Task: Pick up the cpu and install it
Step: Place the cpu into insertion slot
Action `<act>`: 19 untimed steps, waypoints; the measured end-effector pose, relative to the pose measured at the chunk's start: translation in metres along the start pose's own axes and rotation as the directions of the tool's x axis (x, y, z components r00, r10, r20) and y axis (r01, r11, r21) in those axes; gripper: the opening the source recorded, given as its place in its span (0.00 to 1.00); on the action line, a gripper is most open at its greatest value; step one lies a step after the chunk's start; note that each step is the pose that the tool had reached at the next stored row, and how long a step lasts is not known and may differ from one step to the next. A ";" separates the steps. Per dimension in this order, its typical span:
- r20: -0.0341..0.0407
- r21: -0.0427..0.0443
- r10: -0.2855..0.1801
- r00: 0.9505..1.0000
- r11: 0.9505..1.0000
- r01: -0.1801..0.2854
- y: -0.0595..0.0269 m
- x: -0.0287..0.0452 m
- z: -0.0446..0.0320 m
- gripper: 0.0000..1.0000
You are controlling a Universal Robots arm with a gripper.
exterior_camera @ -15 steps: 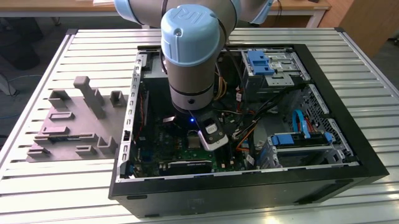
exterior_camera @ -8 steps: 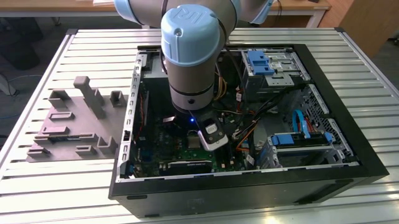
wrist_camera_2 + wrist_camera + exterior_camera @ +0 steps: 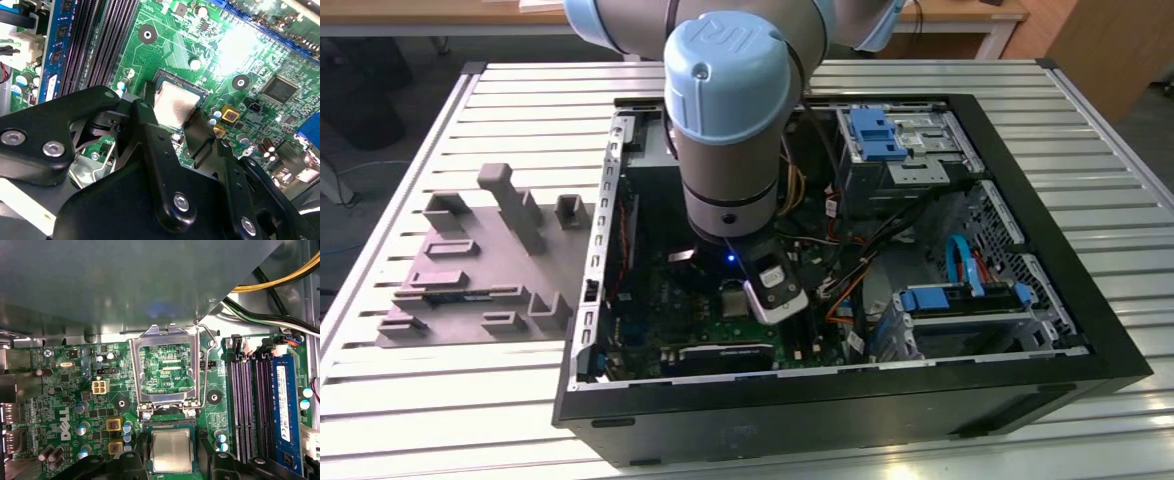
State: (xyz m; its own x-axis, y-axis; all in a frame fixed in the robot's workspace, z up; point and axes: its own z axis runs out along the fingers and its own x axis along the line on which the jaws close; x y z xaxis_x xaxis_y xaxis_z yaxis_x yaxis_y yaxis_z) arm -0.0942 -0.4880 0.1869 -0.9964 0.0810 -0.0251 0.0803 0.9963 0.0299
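cpu (image 3: 171, 450) sits low-centre in the first wrist view, over the socket, between the hand's (image 3: 171, 460) fingers (image 3: 207, 452), which look closed on its edges. load plate (image 3: 166, 367) stands open. risk you face: tilted or offset seating bends socket contacts.

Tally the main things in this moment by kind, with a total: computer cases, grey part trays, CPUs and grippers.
Computer case: 1
Grey tray: 1
CPU: 1, in the motherboard socket between the gripper fingers
Gripper: 1
Total: 4
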 end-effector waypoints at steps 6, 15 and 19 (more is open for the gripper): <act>0.000 0.001 0.000 1.000 1.000 0.000 0.0000 -0.0001 -0.0045 0.50; -0.001 0.002 0.000 1.000 1.000 0.000 0.0000 -0.0014 -0.0047 0.50; -0.001 0.002 0.000 1.000 1.000 0.000 0.0000 -0.0017 -0.0045 0.57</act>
State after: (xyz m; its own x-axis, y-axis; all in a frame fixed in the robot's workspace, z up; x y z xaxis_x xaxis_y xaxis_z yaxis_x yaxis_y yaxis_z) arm -0.0926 -0.4883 0.1914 -0.9964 0.0810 -0.0242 0.0803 0.9964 0.0281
